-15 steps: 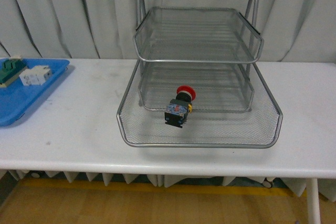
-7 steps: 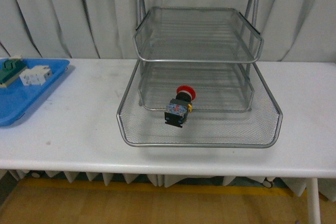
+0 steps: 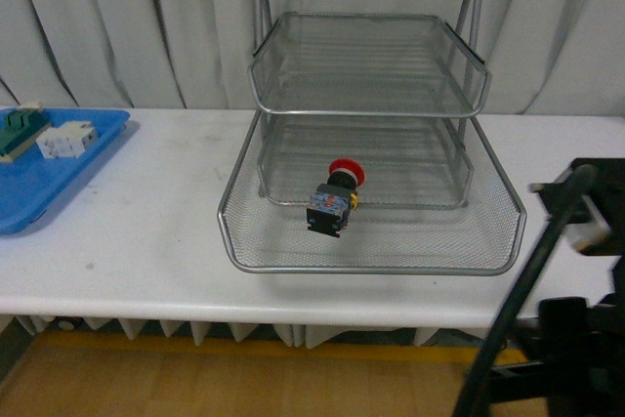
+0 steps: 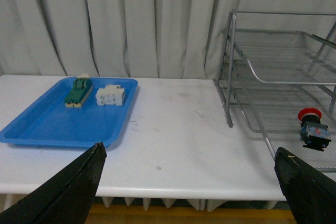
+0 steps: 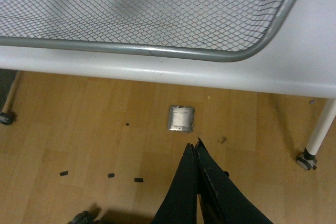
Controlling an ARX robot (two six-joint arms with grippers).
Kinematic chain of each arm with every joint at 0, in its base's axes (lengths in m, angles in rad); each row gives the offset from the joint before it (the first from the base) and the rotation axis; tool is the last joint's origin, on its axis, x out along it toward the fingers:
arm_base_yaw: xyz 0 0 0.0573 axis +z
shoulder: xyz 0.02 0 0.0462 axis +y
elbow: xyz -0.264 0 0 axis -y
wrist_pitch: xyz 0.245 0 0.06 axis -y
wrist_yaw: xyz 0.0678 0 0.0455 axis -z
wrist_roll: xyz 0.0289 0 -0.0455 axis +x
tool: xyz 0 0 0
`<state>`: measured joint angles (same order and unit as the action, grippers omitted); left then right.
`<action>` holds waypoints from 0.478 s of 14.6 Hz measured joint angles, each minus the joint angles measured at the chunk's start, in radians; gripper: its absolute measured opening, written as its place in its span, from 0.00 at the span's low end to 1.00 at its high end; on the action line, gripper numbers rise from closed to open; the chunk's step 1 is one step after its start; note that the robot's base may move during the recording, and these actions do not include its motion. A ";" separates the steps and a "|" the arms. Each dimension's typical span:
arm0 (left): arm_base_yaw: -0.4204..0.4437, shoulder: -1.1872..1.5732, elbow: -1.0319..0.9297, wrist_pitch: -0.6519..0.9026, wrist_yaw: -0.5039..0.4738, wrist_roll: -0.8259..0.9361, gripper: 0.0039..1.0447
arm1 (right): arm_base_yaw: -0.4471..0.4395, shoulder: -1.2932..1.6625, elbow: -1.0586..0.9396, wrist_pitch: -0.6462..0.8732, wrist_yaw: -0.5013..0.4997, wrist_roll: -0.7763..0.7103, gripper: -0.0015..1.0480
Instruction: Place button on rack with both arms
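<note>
Button (image 3: 334,196): red mushroom cap on a dark body with blue and yellow bits, lying in the bottom tier of the rack (image 3: 371,263), toward that tier's middle front, free of any grip.

Right arm (image 3: 547,329): black, nearest the camera, at the rack's right front corner, below and before the table (image 3: 146,241) edge. Right gripper (image 5: 195,182): fingers pressed together, holding nothing, above the wooden floor (image 5: 79,145).

Left gripper (image 4: 189,182): fingers (image 4: 68,192) spread wide apart, empty, facing the table well left of the rack.

Blue tray (image 3: 44,178): on the table, far left of the rack, bearing a green-topped block (image 3: 20,129) and a white blocky part (image 3: 66,139).

Grey curtain (image 3: 98,26): behind the rack.
</note>
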<state>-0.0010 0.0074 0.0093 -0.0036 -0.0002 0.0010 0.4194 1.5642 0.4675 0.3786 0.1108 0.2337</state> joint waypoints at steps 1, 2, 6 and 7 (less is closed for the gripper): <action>0.000 0.000 0.000 0.000 0.000 0.000 0.94 | 0.036 0.089 0.042 0.028 0.040 0.046 0.02; 0.000 0.000 0.000 0.000 0.000 0.000 0.94 | 0.068 0.166 0.086 0.035 0.066 0.087 0.02; 0.000 0.000 0.000 0.000 0.000 0.000 0.94 | 0.110 0.386 0.257 0.071 0.130 0.140 0.02; 0.000 0.000 0.000 0.000 0.000 0.000 0.94 | 0.110 0.425 0.306 0.058 0.140 0.140 0.02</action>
<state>-0.0010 0.0074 0.0093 -0.0036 -0.0002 0.0006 0.5293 1.9892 0.7734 0.4362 0.2512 0.3733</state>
